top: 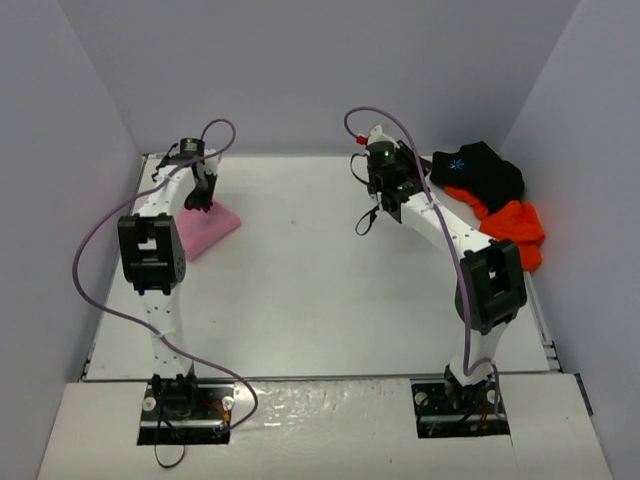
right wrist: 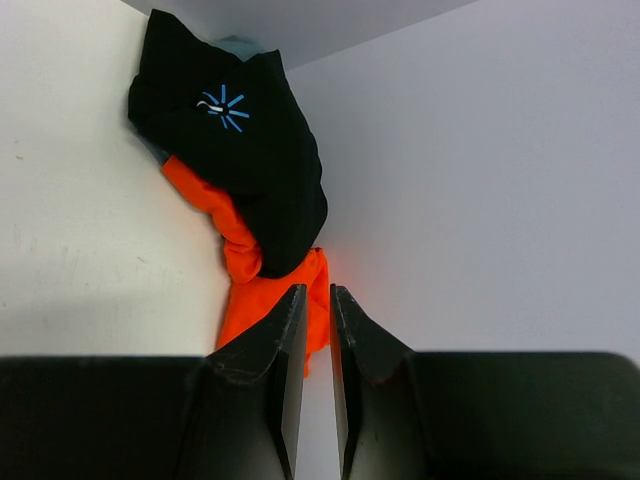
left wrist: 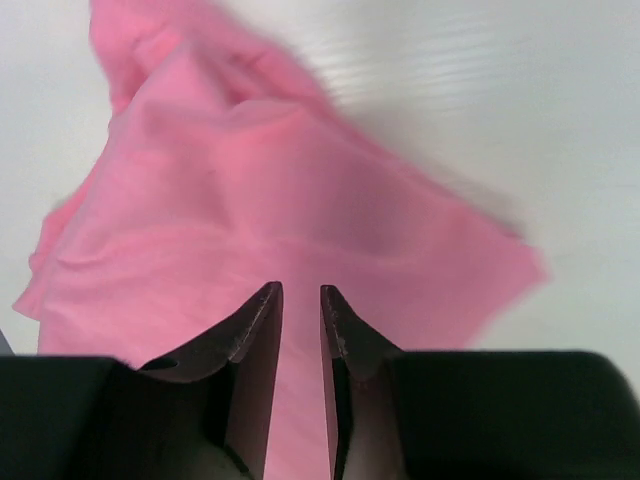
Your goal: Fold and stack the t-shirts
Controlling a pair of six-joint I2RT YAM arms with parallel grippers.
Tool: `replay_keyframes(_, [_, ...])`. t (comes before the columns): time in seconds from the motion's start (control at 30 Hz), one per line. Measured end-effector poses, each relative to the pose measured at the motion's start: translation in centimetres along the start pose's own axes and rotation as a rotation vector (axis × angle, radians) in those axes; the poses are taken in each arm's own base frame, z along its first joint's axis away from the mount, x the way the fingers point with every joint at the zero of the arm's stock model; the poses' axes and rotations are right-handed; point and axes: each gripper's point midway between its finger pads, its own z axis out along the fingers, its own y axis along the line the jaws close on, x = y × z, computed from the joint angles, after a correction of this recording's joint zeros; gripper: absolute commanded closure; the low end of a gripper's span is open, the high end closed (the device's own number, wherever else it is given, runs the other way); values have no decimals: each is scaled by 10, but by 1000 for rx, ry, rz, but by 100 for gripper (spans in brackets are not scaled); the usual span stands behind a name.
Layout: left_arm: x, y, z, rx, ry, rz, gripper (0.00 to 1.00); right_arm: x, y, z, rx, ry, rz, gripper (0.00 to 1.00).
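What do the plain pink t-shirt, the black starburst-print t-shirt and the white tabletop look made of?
Plain pink t-shirt: soft matte knit cloth, likely cotton-type; wrinkles and folds loosely.
Black t-shirt with light-blue starburst print: same limp matte fabric, crumpled; print looks like flat ink.
White tabletop: hard, smooth, slight sheen with faint streaks; laminate or painted board, can't tell.

White table bears pink t-shirt, black t-shirt, orange t-shirt
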Motion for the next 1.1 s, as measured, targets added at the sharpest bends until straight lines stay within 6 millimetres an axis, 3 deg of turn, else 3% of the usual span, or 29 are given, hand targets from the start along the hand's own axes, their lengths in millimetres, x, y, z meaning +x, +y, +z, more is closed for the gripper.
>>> replay_keyframes(0.07, [-21, -27, -28, 21, -73, 57, 48, -1, -1, -2, -2, -5, 5, 87])
replay_keyframes(0.13, [-45, -58, -64, 52, -165, 116, 45, -1, -5, -4, -2, -11, 13, 87])
replay_keyframes(0.2, [-67, -86, -102, 83, -261, 167, 50, -1, -10, -7, -1, -17, 26, 87])
replay_keyframes(0.33, [-94, -119, -169, 130, -415, 223, 68, -1, -21, -14, 4, -33, 59, 86])
replay_keyframes(0.43, [-91, -125, -190, 147, -444, 247, 85, 0, -27, -18, 5, -41, 74, 86])
replay_keyframes(0.5, [-77, -124, -183, 153, -399, 262, 99, 2, -28, -20, 3, -44, 78, 86])
replay_keyframes(0.77, [14, -127, -109, 204, -81, 297, 100, 9, -21, -20, -13, -38, 64, 86])
replay_keyframes(0.9, [58, -125, -84, 217, 45, 302, 100, 9, -19, -20, -17, -40, 72, 86])
replay_keyframes(1.0, [77, -118, -74, 214, 97, 296, 100, 9, -18, -20, -20, -41, 75, 85])
replay_keyframes(1.1, [79, -106, -63, 203, 113, 275, 100, 9, -18, -20, -23, -42, 77, 85])
